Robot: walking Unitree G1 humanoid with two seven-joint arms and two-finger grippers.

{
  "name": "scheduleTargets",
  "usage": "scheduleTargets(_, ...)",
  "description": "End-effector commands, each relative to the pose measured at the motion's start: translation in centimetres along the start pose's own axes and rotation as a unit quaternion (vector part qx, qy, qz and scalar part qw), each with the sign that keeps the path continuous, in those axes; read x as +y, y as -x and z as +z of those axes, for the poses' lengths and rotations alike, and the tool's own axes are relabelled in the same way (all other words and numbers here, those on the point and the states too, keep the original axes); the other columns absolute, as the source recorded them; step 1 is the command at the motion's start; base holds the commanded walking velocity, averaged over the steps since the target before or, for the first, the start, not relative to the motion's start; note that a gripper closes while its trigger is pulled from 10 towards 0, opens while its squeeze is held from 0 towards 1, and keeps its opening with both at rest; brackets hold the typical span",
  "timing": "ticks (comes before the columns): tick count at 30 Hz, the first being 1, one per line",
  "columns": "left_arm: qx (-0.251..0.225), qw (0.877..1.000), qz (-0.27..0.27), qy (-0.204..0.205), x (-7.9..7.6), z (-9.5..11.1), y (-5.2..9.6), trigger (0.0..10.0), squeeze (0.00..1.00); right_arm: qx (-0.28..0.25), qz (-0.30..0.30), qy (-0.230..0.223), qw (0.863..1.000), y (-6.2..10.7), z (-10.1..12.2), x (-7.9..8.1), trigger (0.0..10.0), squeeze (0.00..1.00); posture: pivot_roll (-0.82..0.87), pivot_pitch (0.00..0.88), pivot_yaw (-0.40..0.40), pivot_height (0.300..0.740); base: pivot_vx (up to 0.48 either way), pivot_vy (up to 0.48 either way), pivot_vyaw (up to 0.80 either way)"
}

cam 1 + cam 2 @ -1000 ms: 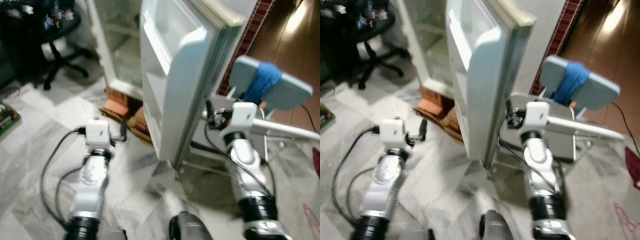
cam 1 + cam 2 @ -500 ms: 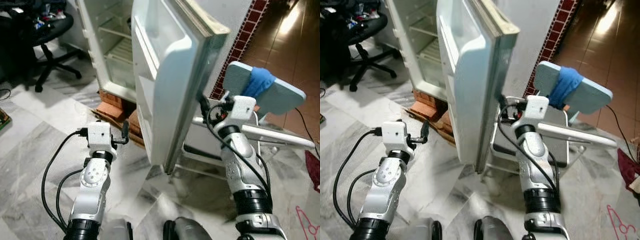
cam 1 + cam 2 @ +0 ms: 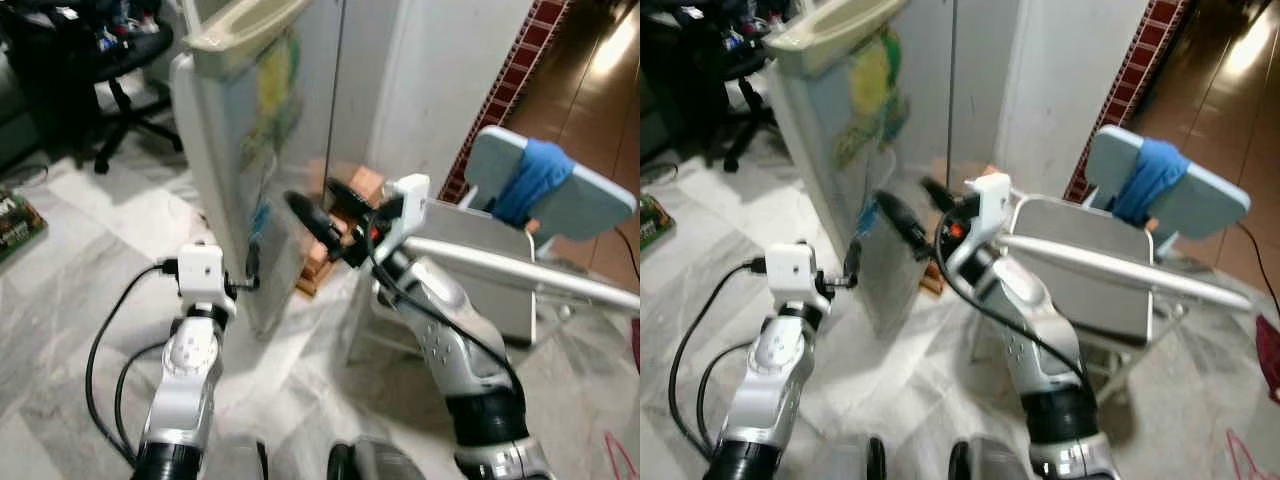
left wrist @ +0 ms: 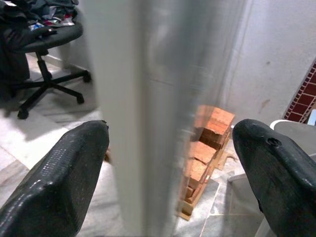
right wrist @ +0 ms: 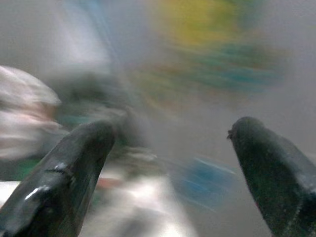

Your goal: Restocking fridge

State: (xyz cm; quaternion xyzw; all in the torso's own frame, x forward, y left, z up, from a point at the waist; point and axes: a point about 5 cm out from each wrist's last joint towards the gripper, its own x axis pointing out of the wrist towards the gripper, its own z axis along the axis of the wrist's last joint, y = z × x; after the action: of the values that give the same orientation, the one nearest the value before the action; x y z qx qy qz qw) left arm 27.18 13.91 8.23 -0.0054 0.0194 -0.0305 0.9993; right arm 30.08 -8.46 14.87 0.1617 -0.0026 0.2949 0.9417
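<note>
The white fridge door (image 3: pixel 245 150) shows its outer face with yellow, green and blue stickers; its cream top edge (image 3: pixel 240 25) is near the camera. My right gripper (image 3: pixel 325 205) is open, its long black fingers pointing at that outer face; touch cannot be told. The right wrist view is blurred, with smeared sticker colours between the spread fingers (image 5: pixel 74 173). My left gripper (image 3: pixel 252 275) is low at the door's free edge. In the left wrist view that grey edge (image 4: pixel 148 98) stands between its open fingers (image 4: pixel 59 182).
Orange bricks (image 4: pixel 207 143) are stacked under the fridge on a marble floor. A black office chair (image 3: pixel 120 60) stands at back left. A grey folding chair (image 3: pixel 480 260) and a light-blue seat with a blue cloth (image 3: pixel 530 175) stand at right, by a red tiled wall (image 3: pixel 500 90).
The fridge door has swung round from wide open; its outer face now shows instead of its inner shelves. My right arm has swept left with it. The camera has shifted too.
</note>
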Motion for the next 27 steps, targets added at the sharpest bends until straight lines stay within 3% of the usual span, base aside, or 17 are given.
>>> scheduleTargets(1, 0.001, 1.000, 0.003, -0.002, 0.1, 0.1, 0.1, 10.0, 0.00, -0.003, -0.068, 0.031, 0.997, 0.8, 0.3, -2.1, 10.0, 0.00, 0.03, 0.107, -0.026, 0.740, 0.000, 0.000, 0.00)
scheduleTargets(6, 0.011, 1.000, 0.009, 0.011, 0.3, -0.1, -0.1, 10.0, 0.00, -0.004, -0.154, 0.063, 0.986, 2.3, 0.0, -4.5, 10.0, 0.00, 0.03, 0.109, -0.028, 0.740, 0.000, 0.000, 0.00)
scheduleTargets(10, 0.014, 1.000, 0.002, 0.004, 0.4, -0.2, -0.1, 10.0, 0.00, -0.005, -0.172, 0.102, 0.980, 3.1, -0.7, -4.8, 10.0, 0.00, 0.02, 0.109, -0.029, 0.740, 0.000, 0.123, 0.00)
scheduleTargets(20, 0.010, 1.000, -0.013, 0.000, 0.0, -0.1, -0.2, 10.0, 0.00, -0.011, -0.200, 0.098, 0.975, 3.8, -1.4, -5.0, 10.0, 0.00, 0.02, 0.106, -0.025, 0.740, 0.000, 0.462, 0.00)
scheduleTargets(27, 0.016, 1.000, -0.010, 0.007, 0.1, -0.2, -0.2, 10.0, 0.00, -0.009, -0.260, 0.090, 0.961, 5.0, -1.7, -6.8, 10.0, 0.00, 0.03, 0.104, -0.030, 0.740, 0.000, 0.480, 0.00)
